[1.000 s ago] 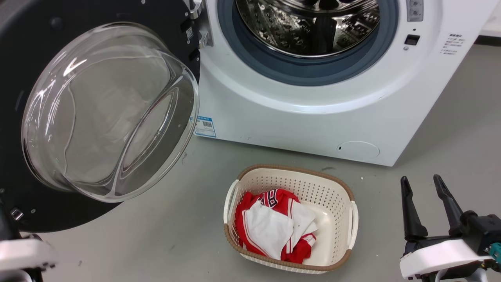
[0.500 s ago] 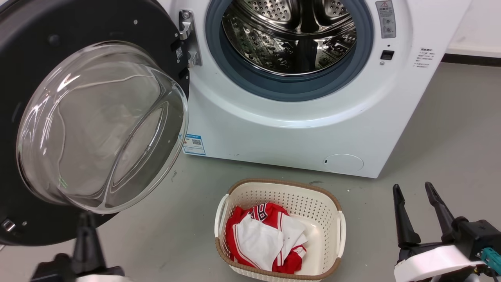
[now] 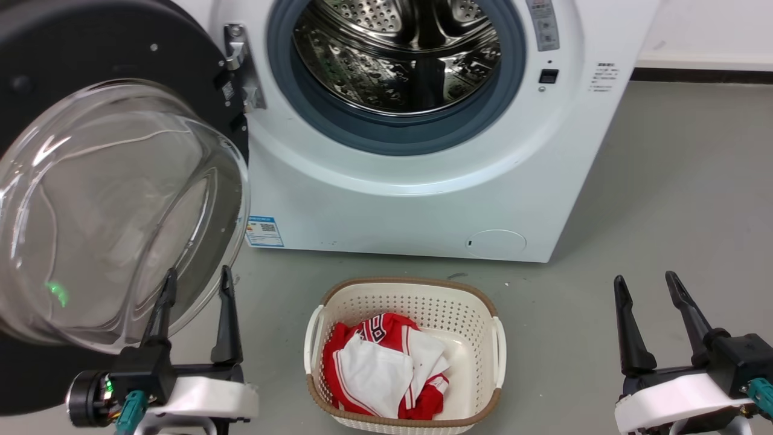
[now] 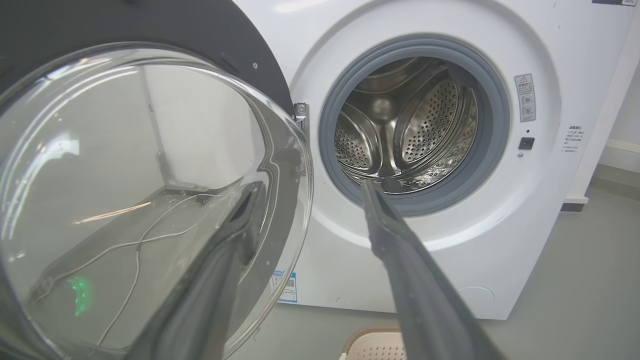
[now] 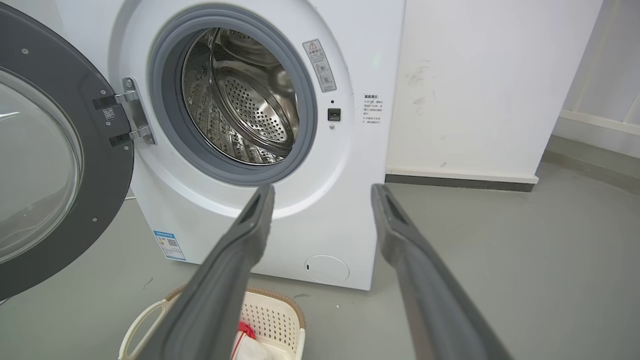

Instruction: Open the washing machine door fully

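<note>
Washing machine door (image 3: 90,54) stood wide open at 9 o'clock in head view, hinge (image 3: 238,60) on its 3 o'clock edge. L gripper (image 3: 198,273) at 7 o'clock, fingers spread wide, empty, tips against glass bowl (image 3: 109,211); contact unclear. R gripper (image 3: 645,279) at 4 o'clock, spread, empty. Risk: tip skidding off curved glass; over-pushing could strain hinge.

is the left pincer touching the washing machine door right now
Cannot tell. In the head view the left pincer overlaps the washing machine door at its glass, and likewise in the left wrist view; neither shows contact or a gap plainly.
</note>
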Tool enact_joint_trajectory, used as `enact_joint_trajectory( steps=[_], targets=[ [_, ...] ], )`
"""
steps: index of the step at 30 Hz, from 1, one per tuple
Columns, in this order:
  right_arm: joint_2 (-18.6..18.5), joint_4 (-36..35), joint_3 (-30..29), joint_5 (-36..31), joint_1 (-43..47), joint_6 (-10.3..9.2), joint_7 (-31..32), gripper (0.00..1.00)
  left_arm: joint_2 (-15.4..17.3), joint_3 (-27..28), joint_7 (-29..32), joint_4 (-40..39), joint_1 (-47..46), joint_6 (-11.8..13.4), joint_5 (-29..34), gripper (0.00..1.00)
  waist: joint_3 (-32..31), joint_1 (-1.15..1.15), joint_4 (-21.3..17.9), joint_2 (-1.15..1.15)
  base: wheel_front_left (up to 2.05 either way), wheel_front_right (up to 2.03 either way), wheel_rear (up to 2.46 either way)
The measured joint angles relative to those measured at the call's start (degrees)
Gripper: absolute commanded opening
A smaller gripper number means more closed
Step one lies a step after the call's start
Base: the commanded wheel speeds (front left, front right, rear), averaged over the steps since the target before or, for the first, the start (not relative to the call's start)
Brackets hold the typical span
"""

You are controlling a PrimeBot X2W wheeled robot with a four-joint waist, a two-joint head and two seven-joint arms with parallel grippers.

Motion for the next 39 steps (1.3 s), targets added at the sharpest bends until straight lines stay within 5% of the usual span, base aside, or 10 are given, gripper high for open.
enact_joint_trajectory(
  steps=[11, 39],
  targets=[
    [0.0, -0.76, 0.37, -1.42, -0.31, 0.0, 0.36, 1.0, -1.12, -1.18, 0.0, 2.75, -2.22, -0.35, 0.32, 1.0, -0.06, 0.0, -3.14, 0.0, 0.0, 0.0, 0.0],
    [0.0, 0.19, 1.07, -0.02, -0.26, 0.0, 0.13, 1.0, -1.83, -0.36, 0.0, 4.38, -2.05, -1.05, 0.78, 1.0, 0.09, 0.0, -3.45, 0.0, 0.0, 0.0, 0.0]
  ],
)
